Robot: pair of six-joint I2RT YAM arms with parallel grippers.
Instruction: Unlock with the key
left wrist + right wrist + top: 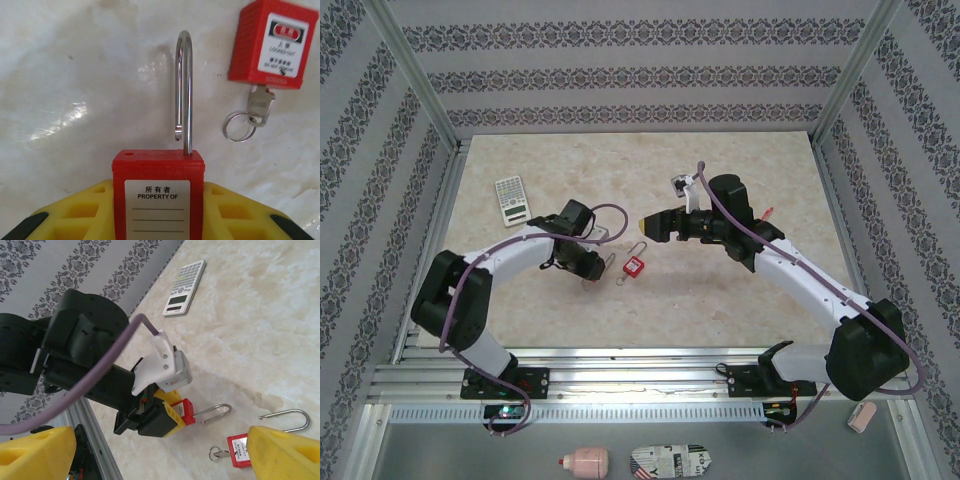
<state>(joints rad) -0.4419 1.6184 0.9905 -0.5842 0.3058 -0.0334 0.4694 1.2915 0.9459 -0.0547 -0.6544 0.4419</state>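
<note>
My left gripper (158,202) is shut on the body of a red padlock (158,175) labelled "PROPERTY OF". Its steel shackle (185,90) is up, with one end free of the body. The same padlock (186,411) shows between the left arm's yellow fingers in the right wrist view. A second red padlock (272,45) lies on the table just beyond, with a key (260,105) and its ring in its keyhole. From above, this second padlock (636,266) sits between both arms. My right gripper (648,226) hovers open above it, yellow fingers (285,455) wide apart and holding nothing.
A white calculator (512,200) lies at the back left of the marble table (740,300). Aluminium frame rails and patterned walls close in the sides. A pink bottle (585,460) and a patterned object (668,462) lie in front of the arm bases.
</note>
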